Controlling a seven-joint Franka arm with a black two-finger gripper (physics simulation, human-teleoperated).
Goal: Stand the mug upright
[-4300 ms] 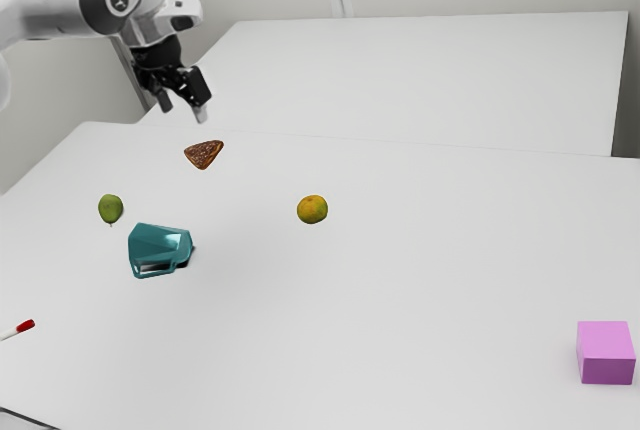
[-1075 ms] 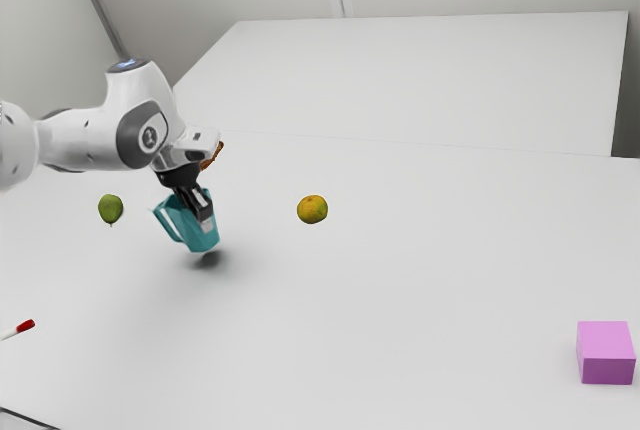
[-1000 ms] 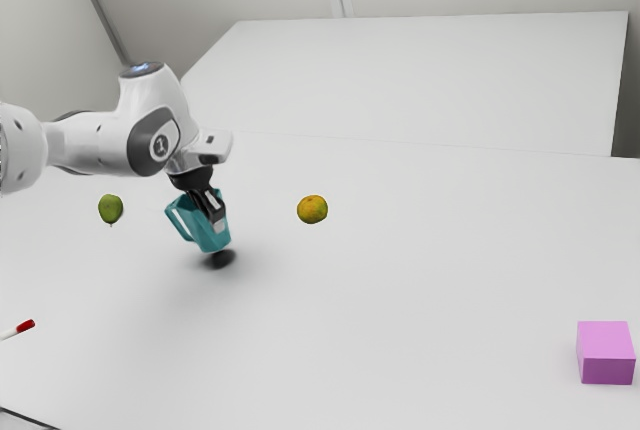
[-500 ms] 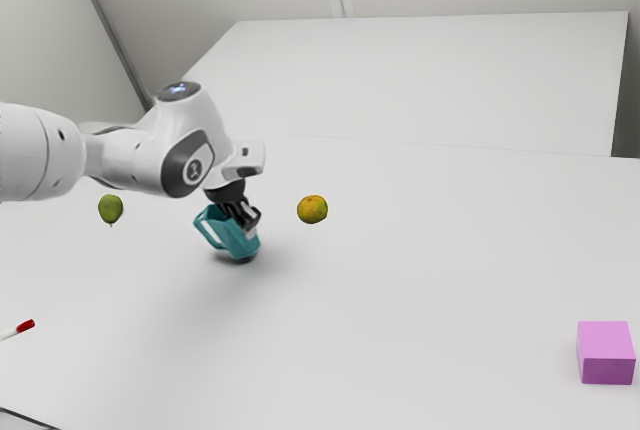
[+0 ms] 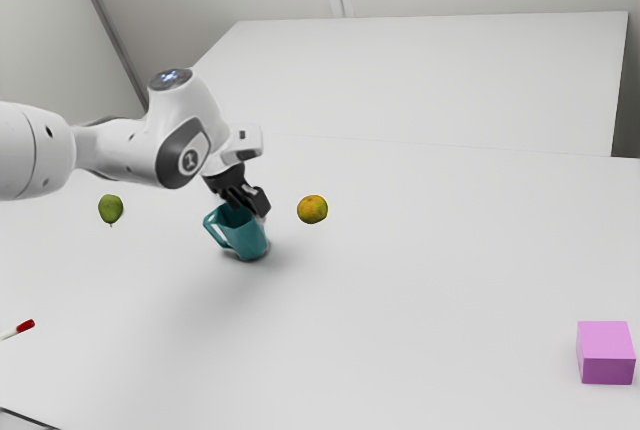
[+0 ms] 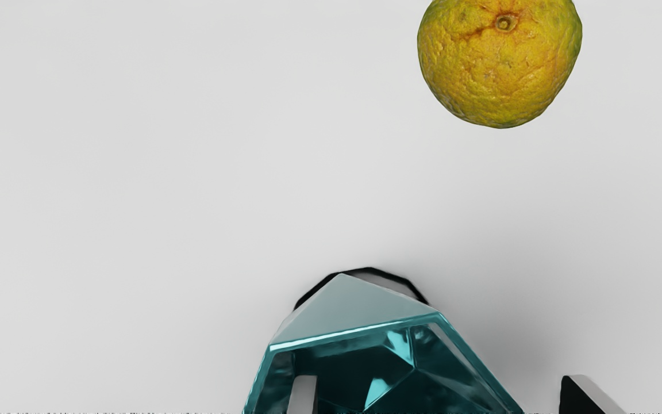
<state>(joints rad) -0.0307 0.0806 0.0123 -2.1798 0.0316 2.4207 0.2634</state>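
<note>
Teal mug (image 5: 247, 237) has shifted toward the exterior view's right, nearer upright; the pincer (image 5: 249, 206) stands wide.

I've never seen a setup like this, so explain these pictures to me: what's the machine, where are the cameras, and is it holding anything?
The machine is a robot arm with a black two-finger gripper. The exterior view is taken from beside the arm; the wrist view comes from a camera on its hand.

On the pale table are a teal mug, a yellow-orange citrus fruit, a green fruit, a purple block and a white stick with a red tip.

Nothing is gripped: the fingers stand apart, one over the mug's opening, the other outside its wall. The mug's mouth faces upward, but I can't tell whether it stands perfectly straight.
</note>
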